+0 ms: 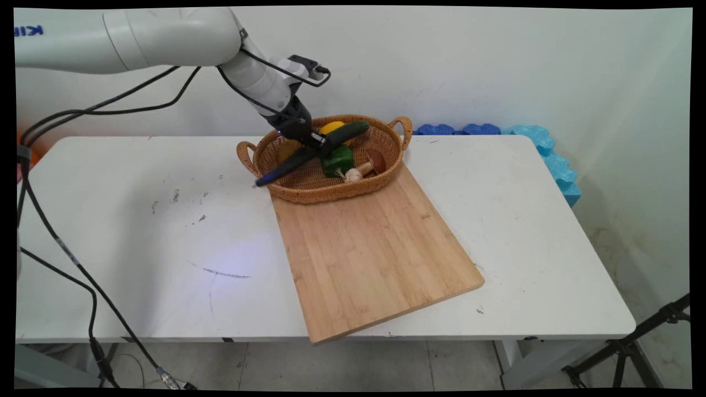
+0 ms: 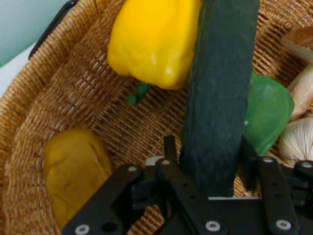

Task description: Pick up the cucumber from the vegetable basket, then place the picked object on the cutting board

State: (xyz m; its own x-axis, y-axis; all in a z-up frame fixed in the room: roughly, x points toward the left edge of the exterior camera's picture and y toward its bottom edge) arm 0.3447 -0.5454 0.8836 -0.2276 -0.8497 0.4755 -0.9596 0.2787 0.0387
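Observation:
My gripper (image 1: pixel 319 141) is inside a wicker basket (image 1: pixel 331 194), shut on a long dark green cucumber (image 1: pixel 345 134) that slants across the basket, its lower end sticking out over the left rim. In the hand view the cucumber (image 2: pixel 220 93) runs up between the fingers (image 2: pixel 170 147). Around it lie a yellow bell pepper (image 2: pixel 154 39), a green bell pepper (image 2: pixel 268 111), a mushroom (image 2: pixel 302 63), a garlic bulb (image 2: pixel 298 139) and a yellow-brown potato (image 2: pixel 73 171). The green pepper (image 1: pixel 337 160) and garlic (image 1: pixel 353 175) sit just right of the gripper.
A bamboo cutting board (image 1: pixel 369 253) lies in front of the basket, reaching the table's near edge. Blue foam mats (image 1: pixel 546 149) lie along the back right corner. Black cables (image 1: pixel 83 270) hang at the left. A tripod leg (image 1: pixel 634 342) stands on the floor at lower right.

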